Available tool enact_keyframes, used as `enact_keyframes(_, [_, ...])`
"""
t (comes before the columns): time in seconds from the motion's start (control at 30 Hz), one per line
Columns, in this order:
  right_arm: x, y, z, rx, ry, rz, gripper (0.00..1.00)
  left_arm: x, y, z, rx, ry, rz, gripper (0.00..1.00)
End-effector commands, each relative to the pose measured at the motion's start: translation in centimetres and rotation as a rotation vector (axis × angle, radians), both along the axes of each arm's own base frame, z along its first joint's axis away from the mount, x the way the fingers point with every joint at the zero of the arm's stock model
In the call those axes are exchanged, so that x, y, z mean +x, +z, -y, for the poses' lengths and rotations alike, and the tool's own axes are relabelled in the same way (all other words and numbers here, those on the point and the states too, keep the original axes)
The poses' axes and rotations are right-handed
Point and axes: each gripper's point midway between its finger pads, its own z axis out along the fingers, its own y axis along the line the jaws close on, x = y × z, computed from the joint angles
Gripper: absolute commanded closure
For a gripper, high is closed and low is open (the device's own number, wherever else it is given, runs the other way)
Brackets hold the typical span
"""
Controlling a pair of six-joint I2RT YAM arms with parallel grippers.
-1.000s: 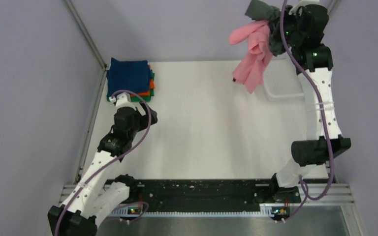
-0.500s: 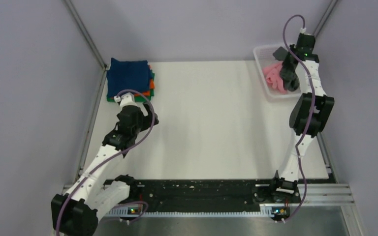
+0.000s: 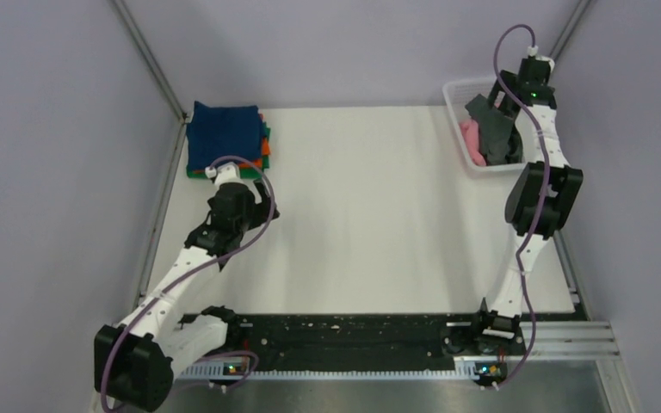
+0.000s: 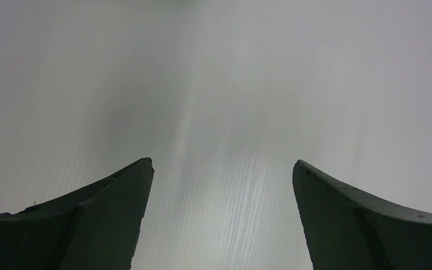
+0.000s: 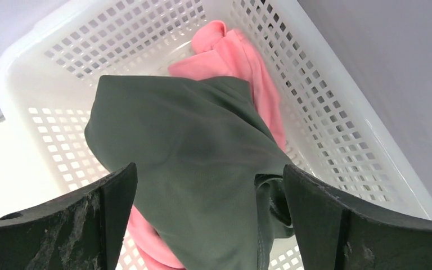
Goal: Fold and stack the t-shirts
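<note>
Below my left pincer (image 4: 221,162): only table (image 3: 370,215), jaws spread, nothing gripped. The folded stack (image 3: 224,133), navy on top, sits just beyond it, ready for the next shirt. Under my right pincer (image 5: 209,169): white mesh basket (image 5: 337,118) with unfolded shirts parked inside. The charcoal shirt (image 5: 191,152) lies crumpled between the spread fingers, not pinched. The pink shirt (image 5: 230,53) is beneath and beyond it. Likely next grab: charcoal, since it's uppermost.
</note>
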Motion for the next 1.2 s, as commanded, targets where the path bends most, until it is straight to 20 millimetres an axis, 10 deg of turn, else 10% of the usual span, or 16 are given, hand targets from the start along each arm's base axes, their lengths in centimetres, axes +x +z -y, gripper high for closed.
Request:
enact_keyframes(0.0, [0.6,3.3,0.7,-0.035,0.003,0.074,0.01,0.7,0.3,0.1,0.003,-0.003,0.032,0.01])
enact_keyframes(0.13, [-0.1,-0.5,0.9,-0.003,-0.046,-0.017,0.11,0.8,0.0,0.0,0.007,0.006,0.025,0.01])
enact_keyframes(0.3, [-0.3,-1.7,0.0,0.059,-0.038,-0.028,0.48,0.8,-0.3,-0.1,0.014,0.011,0.001,0.01])
enact_keyframes(0.47, [-0.3,-1.0,-1.6,0.125,0.011,-0.019,0.47,0.5,0.3,-0.2,0.007,0.015,0.018,0.01])
enact_keyframes(0.9, [-0.7,-8.6,-0.6,0.118,-0.014,-0.161,0.59,0.1,1.2,-0.8,0.010,0.038,0.054,0.01])
enact_keyframes(0.97, [-0.4,-8.6,-0.9,0.129,0.005,-0.153,0.67,0.1,0.9,-0.7,0.008,0.035,0.046,0.01])
enact_keyframes(1.03, [-0.2,-7.6,-1.0,0.128,0.012,-0.133,1.00,0.2,0.7,-0.5,0.005,0.029,0.037,0.01])
enact_keyframes(1.17, [-0.8,-0.9,0.2,0.062,-0.040,-0.024,1.00,0.2,0.4,-0.1,-0.008,0.014,0.024,0.01])
